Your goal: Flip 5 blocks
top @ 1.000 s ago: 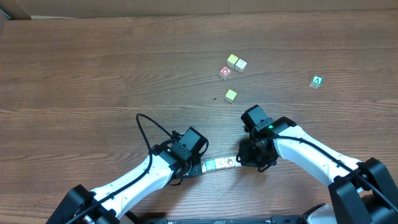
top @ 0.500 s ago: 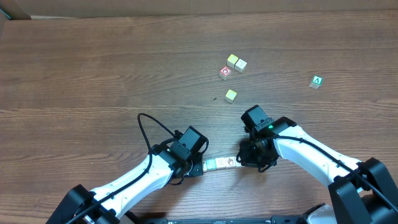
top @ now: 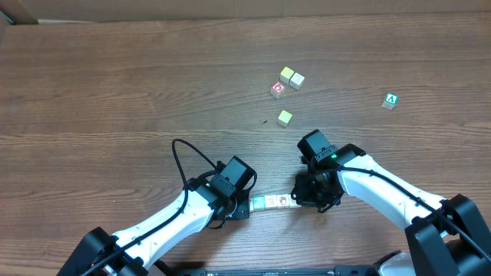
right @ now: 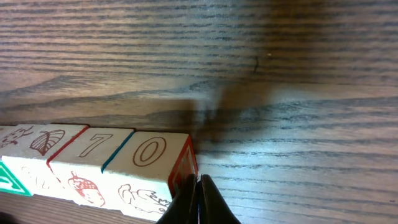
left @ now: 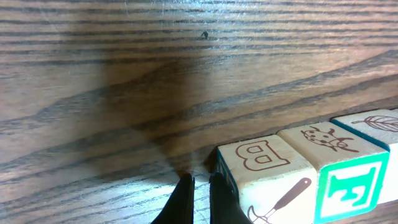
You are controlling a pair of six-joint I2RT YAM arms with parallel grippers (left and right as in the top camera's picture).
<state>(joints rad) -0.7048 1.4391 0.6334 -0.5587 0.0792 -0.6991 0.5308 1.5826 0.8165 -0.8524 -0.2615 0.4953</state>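
Several pale picture blocks (top: pixel 272 202) lie in a tight row near the table's front edge, between my two grippers. In the left wrist view the row's end is a block with a "B" (left: pixel 264 165), then a ladybug block (left: pixel 326 146) and a leaf block (left: pixel 376 121). My left gripper (left: pixel 200 180) is shut, holding nothing, with one finger against the "B" block's side. In the right wrist view the other end is a "0" block (right: pixel 149 155) beside a "7" block (right: pixel 93 146). My right gripper (right: pixel 198 186) is shut and empty, pressed against the "0" block's red end face.
Farther back stand two yellow-topped cubes (top: pixel 287 74) (top: pixel 297 80) (top: pixel 285 117), a white one and a cube with a red mark (top: pixel 278 89). A green cube with a white "A" (top: pixel 391 100) sits at the far right. A black cable (top: pixel 184 157) loops off the left arm.
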